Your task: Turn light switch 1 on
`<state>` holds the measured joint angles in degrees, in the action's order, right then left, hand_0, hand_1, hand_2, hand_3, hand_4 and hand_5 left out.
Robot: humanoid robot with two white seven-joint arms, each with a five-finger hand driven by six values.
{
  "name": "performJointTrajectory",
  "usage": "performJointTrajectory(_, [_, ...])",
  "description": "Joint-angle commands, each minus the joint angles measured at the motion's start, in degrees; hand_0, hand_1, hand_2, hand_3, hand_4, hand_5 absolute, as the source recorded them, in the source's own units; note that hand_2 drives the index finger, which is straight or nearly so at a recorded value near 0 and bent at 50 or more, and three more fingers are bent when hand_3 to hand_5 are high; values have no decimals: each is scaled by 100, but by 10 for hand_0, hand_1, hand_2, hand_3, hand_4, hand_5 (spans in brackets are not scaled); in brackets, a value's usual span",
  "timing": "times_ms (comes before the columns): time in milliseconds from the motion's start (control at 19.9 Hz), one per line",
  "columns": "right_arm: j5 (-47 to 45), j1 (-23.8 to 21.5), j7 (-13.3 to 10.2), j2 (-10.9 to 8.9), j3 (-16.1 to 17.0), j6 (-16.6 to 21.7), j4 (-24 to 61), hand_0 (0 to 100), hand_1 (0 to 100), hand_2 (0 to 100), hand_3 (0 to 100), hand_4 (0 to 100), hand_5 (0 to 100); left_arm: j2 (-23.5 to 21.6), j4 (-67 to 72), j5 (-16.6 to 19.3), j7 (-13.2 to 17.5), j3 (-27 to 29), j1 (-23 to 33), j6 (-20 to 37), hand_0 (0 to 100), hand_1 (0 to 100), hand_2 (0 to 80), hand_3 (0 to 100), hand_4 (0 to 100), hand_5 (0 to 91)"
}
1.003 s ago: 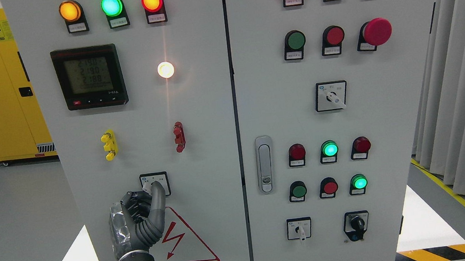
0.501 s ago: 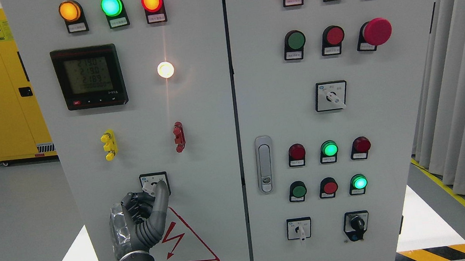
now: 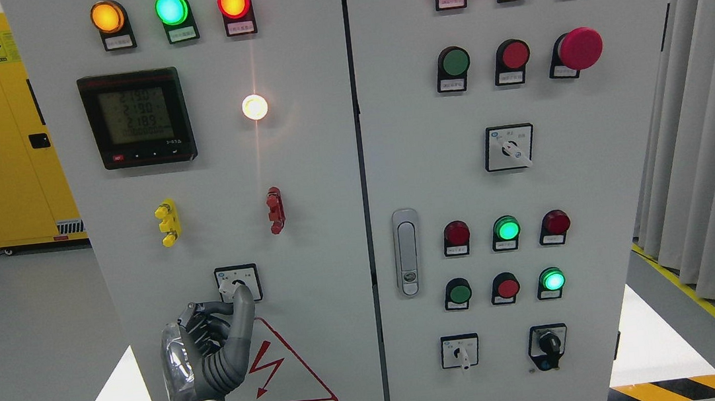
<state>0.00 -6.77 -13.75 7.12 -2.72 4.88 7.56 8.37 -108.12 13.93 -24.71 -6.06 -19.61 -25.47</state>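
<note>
Switch 1 (image 3: 238,283) sits low on the left cabinet door (image 3: 321,231), just above the red-edged warning triangle (image 3: 283,381) and below the lit white lamp (image 3: 255,107). Compared with half a second ago, my left robot hand (image 3: 213,345) has dropped slightly and shifted left; more of the switch plate shows now, and the forefinger tip (image 3: 242,295) rests at the plate's lower edge rather than over the knob. The white knob's long axis runs on a diagonal, its handle pointing down and to the left, toward the curled fingers. On the robot hand, the forefinger is stretched up against the switch while the other fingers are folded into the palm, gripping nothing that I can see. The meter (image 3: 137,117) above is lit.
</note>
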Motion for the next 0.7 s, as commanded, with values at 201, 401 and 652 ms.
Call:
performJointTrajectory(201, [-167, 0, -5, 0, 0, -4, 0, 0, 500, 40, 0, 0, 0, -195, -227, -4, -148, 113, 1440, 1578, 113, 435, 640, 948, 965, 896])
performJointTrajectory(401, [-167, 0, -4, 0, 0, -4, 0, 0, 500, 40, 0, 0, 0, -336, 44, -784, 167, 456, 2503, 2343, 113, 416, 648, 974, 991, 876])
performJointTrajectory(652, [-167, 0, 4, 0, 0, -4, 0, 0, 500, 40, 0, 0, 0, -556, 2043, -1568, 836, 1044, 3331, 3959, 128, 378, 640, 978, 945, 773])
